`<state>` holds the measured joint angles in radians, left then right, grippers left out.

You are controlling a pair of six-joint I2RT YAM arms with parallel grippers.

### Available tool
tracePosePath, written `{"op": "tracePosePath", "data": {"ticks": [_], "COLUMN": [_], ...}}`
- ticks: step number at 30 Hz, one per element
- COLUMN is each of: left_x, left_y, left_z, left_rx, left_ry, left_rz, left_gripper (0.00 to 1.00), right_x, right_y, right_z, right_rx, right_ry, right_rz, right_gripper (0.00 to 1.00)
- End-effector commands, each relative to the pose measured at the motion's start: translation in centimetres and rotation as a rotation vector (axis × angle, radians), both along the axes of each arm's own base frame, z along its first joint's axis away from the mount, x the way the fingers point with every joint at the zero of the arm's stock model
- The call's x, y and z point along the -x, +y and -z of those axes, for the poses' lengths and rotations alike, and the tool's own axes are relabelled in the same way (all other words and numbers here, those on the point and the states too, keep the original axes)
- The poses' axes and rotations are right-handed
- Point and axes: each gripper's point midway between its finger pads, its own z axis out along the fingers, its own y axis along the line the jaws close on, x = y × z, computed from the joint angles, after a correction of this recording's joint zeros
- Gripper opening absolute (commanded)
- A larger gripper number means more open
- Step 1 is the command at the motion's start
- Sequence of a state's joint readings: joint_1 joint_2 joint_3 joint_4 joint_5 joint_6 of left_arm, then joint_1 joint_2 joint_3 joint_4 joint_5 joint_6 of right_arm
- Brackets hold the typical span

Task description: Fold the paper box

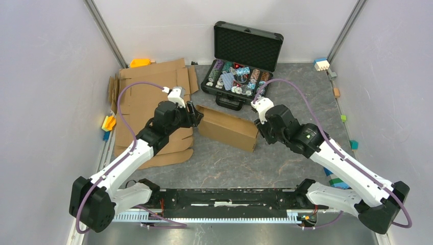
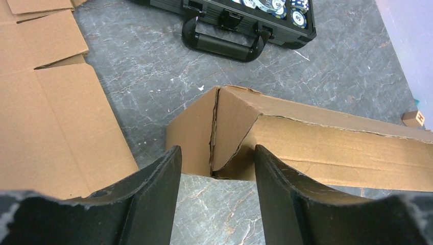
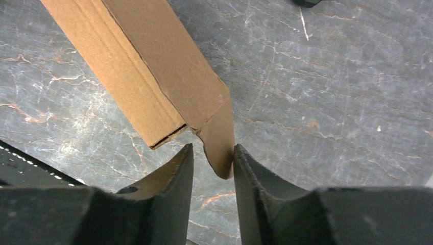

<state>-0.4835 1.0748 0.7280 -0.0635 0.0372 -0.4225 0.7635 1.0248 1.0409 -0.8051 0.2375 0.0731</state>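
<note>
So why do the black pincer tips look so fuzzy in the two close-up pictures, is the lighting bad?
Lighting is fine. Top view: even, soft light, no harsh glare, the paper box sharp. Left wrist view: the left pincer's fingers sit very near the lens and blur; the box beyond is crisp. Right wrist view: the right pincer's fingers equally soft, the table veins sharp.

Paper box [image 3: 153, 66] flap sits between the parted gripper [image 3: 213, 151] fingers, touching one; marbled table [image 3: 332, 102] beneath
</note>
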Motion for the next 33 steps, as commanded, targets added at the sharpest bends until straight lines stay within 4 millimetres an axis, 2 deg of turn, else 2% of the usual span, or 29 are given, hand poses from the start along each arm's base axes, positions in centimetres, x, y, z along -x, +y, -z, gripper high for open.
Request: {"op": "tracePosePath", "data": {"ticks": [1, 6, 13, 18, 21, 25, 27, 33], "left_x": [1.2, 1.3, 1.6, 1.8, 1.9, 2.0, 2.1, 2.3], "left_y": [0.1, 0.3, -0.1, -0.2, -0.3, -0.5, -0.7, -1.1], "left_z": [2.5, 2.6, 2.3, 2.1, 2.0, 1.8, 1.6, 1.4], "left_rx": [-0.039, -0.063, -0.079, -0.098, -0.111, -0.115, -0.115, -0.142], "left_ry": [0.105, 0.105, 0.095, 0.088, 0.082, 0.073, 0.070, 0.065], "left_rz": [0.020, 0.012, 0.020, 0.022, 0.022, 0.032, 0.038, 0.045], "left_gripper": [0.61, 0.60, 0.55, 0.54, 0.49, 0.44, 0.41, 0.40], "right_x": [-0.2, -0.6, -0.8, -0.9, -1.1, -1.1, -1.1, -0.9], "right_y": [1.4, 1.3, 2.2, 2.8, 2.8, 3.2, 3.4, 3.4], "right_z": [-0.6, -0.9, -3.0, -3.8, -4.3, -4.7, -4.7, -4.4], "right_rx": [-0.110, -0.128, -0.252, -0.309, -0.321, -0.359, -0.378, -0.432], "right_ry": [-0.008, -0.003, -0.011, 0.014, 0.034, 0.066, 0.090, 0.150], "right_rz": [0.012, 0.064, 0.108, 0.138, 0.188, 0.218, 0.247, 0.354], "right_gripper": [0.36, 0.22, 0.07, 0.05, 0.00, 0.00, 0.00, 0.00]}}
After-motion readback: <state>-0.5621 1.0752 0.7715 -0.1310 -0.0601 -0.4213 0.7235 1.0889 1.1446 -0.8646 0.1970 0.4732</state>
